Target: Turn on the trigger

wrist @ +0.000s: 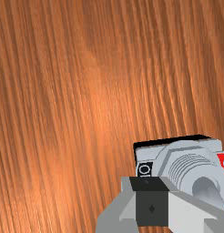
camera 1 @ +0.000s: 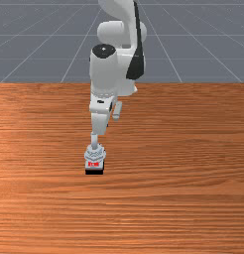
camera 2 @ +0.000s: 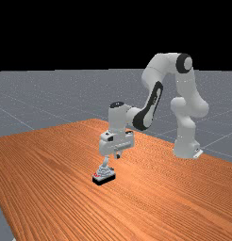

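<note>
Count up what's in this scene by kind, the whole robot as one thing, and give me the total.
White and grey jointed robot arm: 1
Light grey toggle switch with a ridged collar: 1
Orange-brown wooden table: 1
Total: 3

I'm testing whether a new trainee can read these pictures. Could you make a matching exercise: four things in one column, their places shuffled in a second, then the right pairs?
1. Small red label
2. Pale grey, rod-shaped lever
3. Black, block-shaped base
4. Grey gripper

A. Above the orange-brown wooden table, near the lever
B. Underneath the grey switch body
C. On the switch body, facing the front view's camera
D. Rising from the ribbed grey collar

Pairs: 1-C, 2-D, 3-B, 4-A
</note>
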Available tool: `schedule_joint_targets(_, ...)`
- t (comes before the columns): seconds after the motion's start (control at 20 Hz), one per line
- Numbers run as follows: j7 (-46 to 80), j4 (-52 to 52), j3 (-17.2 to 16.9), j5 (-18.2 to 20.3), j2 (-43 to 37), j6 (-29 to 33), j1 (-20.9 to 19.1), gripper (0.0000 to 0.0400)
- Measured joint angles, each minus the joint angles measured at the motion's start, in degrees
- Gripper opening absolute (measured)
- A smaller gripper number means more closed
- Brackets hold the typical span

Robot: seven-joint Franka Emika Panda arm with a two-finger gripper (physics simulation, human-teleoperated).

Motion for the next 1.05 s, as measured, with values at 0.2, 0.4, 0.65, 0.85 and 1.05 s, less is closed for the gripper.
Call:
schedule_joint_targets(0.2, -0.48, 0.03, -0.74, -1.89, 0.00, 0.11, -0.01, 0.0000)
schedule_joint_targets(0.4, 0.50, 0.41, -0.75, 0.16, 0.12, -0.32, -0.63, 0.0000)
schedule_joint_targets(0.65, -3.00, 0.00, -0.73, 0.09, 0.09, 1.46, -1.96, 0.0000)
schedule_joint_targets(0.85, 0.16, 5.75, -1.94, -2.75, 3.37, -2.11, -0.17, 0.0000)
schedule_joint_targets(1.05, -2.19, 7.90, -0.14, 1.10, 4.74, 4.27, -1.83, 0.0000)
